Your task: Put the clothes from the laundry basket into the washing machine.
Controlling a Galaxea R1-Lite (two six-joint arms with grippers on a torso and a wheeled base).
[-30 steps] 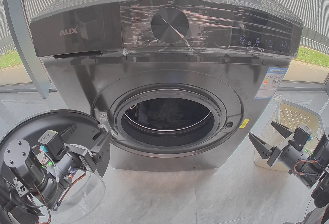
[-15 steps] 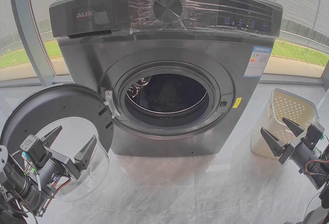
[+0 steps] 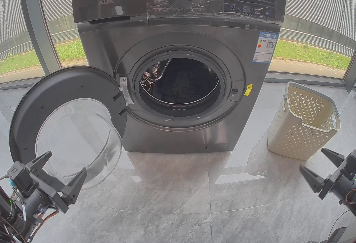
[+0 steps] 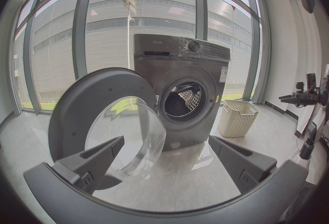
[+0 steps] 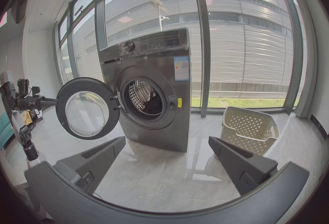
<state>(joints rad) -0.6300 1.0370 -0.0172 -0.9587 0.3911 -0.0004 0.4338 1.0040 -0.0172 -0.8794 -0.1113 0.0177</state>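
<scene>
Both pincers hung spread wide, gripping nothing. Left gripper (image 3: 63,165) sat low in front of the round dark-grey door (image 3: 55,95) w/ its clear glass bowl, which stood fully open. Right gripper (image 3: 314,161) was near the cream perforated plastic laundry basket (image 3: 296,132), apart from it. Basket stood upright on the grey marble-look floor (image 3: 185,195), just to the right of the dark-grey front-load washing machine (image 3: 178,32). Dark bundled clothes (image 3: 181,84) lay inside the drum.
</scene>
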